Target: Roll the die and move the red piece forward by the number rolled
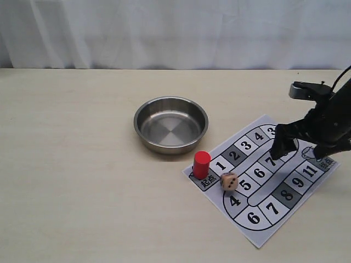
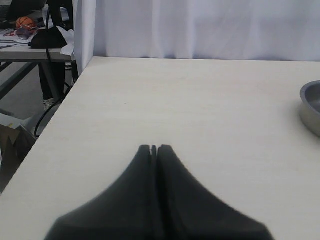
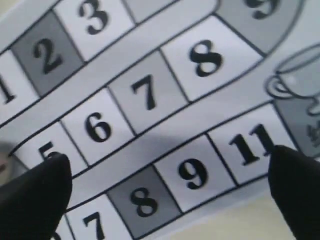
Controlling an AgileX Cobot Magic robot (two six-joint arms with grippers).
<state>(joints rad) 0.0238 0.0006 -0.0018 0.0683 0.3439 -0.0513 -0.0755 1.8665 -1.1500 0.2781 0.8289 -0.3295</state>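
The red piece [image 1: 202, 164] stands upright at the start square of the paper board [image 1: 263, 181]. The pale die [image 1: 229, 181] rests on the board beside square 5, just right of the red piece. My right gripper [image 1: 305, 149] hovers open over the board's right part, apart from both; in the right wrist view its fingers [image 3: 37, 192] frame the board squares [image 3: 165, 185] 8 and 9, with nothing between them. My left gripper [image 2: 154, 148] is shut and empty above bare table; it does not show in the exterior view.
A steel bowl [image 1: 171, 124] sits empty left of and behind the board; its rim [image 2: 311, 105] edges into the left wrist view. A white curtain hangs behind the table. The table's left edge [image 2: 55, 115] drops to a cluttered floor.
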